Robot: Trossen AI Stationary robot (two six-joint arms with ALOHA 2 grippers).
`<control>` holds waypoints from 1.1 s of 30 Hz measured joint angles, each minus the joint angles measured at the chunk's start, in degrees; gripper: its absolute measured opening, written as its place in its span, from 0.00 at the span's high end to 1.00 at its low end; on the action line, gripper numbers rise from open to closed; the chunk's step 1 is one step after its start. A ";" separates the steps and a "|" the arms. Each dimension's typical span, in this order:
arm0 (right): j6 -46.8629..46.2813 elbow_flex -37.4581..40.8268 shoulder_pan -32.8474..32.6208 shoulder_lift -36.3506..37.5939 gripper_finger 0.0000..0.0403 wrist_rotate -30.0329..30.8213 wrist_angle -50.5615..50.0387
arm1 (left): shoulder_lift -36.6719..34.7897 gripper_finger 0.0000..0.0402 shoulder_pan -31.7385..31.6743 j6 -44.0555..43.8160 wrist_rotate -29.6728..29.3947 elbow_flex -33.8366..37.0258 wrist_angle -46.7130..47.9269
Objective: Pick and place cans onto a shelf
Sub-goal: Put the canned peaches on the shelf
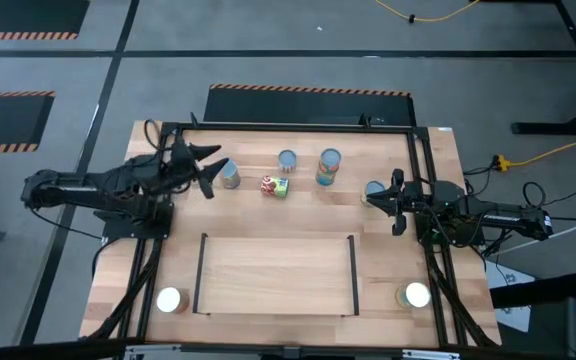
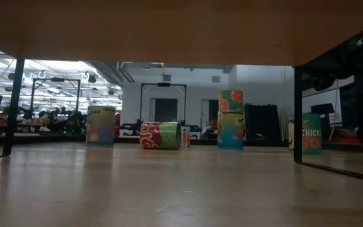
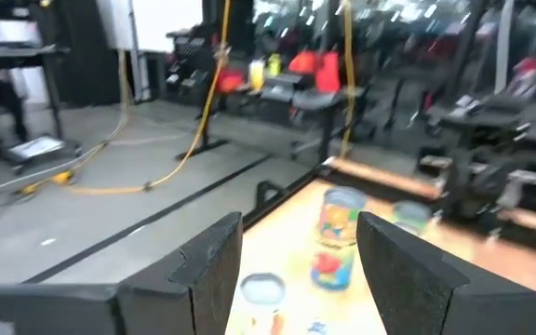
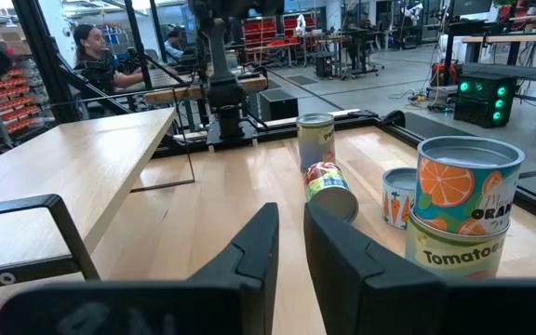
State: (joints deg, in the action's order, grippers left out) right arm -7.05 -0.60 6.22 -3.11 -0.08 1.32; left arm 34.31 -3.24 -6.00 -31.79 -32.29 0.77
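Observation:
Six cans stand or lie in a row at the far side of the table: a grey-blue can (image 1: 230, 175), a small can (image 1: 286, 160), a red, green and yellow can (image 1: 275, 186) on its side, a stacked pair (image 1: 329, 165) and a can (image 1: 373, 192). Two more cans (image 1: 171, 300) (image 1: 416, 295) stand at the near corners. The light-wood shelf (image 1: 278, 275) stands raised in the near middle. My left gripper (image 1: 211, 172) is open and empty, just left of the grey-blue can. My right gripper (image 1: 393, 205) is shut and empty, just right of the rightmost can.
A black outer frame (image 1: 423, 140) runs around the table. The shelf's thin black legs (image 2: 12, 107) and its wooden underside (image 2: 181, 31) show in the low view. Bare wood lies between the can row and the shelf. People sit in the room beyond (image 4: 91, 56).

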 joint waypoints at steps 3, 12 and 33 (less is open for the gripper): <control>0.00 0.00 0.00 0.00 0.85 0.00 0.00 | 3.48 0.49 -3.40 -0.95 2.33 -4.69 5.21; 0.00 0.00 0.00 0.02 0.85 0.00 0.02 | 13.36 0.49 -16.19 -4.65 12.36 -15.72 22.01; -0.02 0.00 0.00 0.01 0.85 -0.02 0.00 | 31.11 0.49 -41.13 -8.66 33.46 -17.54 35.45</control>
State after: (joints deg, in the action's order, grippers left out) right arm -7.07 -0.60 6.21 -3.11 -0.10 1.33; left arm 65.43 -44.37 -14.66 1.67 -49.82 36.22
